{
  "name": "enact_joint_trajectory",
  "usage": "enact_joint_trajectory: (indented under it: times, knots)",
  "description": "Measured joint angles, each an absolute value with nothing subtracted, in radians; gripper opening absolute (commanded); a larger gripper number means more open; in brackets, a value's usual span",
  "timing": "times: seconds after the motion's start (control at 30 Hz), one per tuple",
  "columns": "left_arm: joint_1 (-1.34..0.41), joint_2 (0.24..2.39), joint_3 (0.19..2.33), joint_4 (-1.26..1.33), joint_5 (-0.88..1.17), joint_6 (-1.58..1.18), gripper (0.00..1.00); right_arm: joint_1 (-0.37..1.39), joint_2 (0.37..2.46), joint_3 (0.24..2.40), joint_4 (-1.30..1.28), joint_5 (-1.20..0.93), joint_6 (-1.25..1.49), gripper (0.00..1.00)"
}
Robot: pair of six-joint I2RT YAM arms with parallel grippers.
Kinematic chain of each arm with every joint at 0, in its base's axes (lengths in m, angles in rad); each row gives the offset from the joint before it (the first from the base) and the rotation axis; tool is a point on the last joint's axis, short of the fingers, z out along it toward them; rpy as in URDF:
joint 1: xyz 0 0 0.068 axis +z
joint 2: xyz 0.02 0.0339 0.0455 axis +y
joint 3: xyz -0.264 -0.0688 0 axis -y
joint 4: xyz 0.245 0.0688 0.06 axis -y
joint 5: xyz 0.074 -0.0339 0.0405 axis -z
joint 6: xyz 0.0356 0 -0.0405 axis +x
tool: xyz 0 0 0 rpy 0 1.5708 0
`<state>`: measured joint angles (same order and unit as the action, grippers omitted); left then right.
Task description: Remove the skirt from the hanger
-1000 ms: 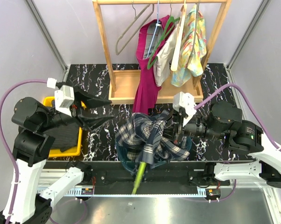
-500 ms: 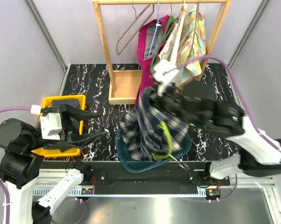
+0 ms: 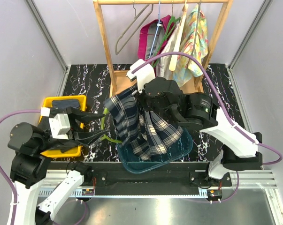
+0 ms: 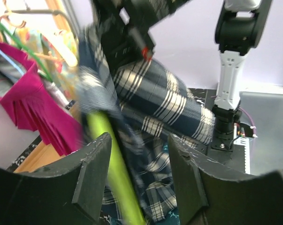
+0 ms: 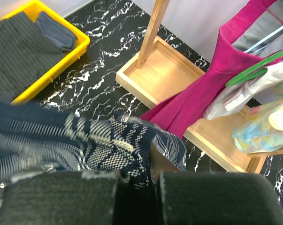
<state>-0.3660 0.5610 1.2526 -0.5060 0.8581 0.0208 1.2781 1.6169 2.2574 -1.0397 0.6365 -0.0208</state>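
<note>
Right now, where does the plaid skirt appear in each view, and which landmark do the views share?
Top external: plaid skirt at centre.
Left wrist: plaid skirt across the middle.
Right wrist: plaid skirt at lower left.
Shared landmark: magenta dress, in all three.

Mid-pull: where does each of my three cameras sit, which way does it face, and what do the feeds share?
Top external: fixed above and behind the bases, looking down; left arm, right arm, plaid skirt above the blue basket, wooden rack.
Left wrist: on the left arm, facing the skirt and blurred green hanger; left pincer open at bottom.
Right wrist: on the right arm, looking down; right pincer shut on bunched skirt, yellow tray beyond.
Shared: the skirt, in all three.
</note>
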Motion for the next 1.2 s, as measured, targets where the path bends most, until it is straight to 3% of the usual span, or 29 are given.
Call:
enact_joint_trajectory:
  times: [0.33,0.9,1.2]
  knots:
    - [-0.366,0.476,1.045,-0.509,0.699,0.107,0.49,1.278,1.617,2.288,-1.042,0.636,-0.022,0.0]
    - [-0.366,0.512,1.151,-0.482,0.672,0.13,0.47,1.278,1.544,2.204,-1.037,0.626,-0.021,0.0]
    - [-0.366,0.539,1.132,-0.43,0.71,-0.02,0.51,1.278,1.552,2.22,-1.044,0.616,-0.021,0.0]
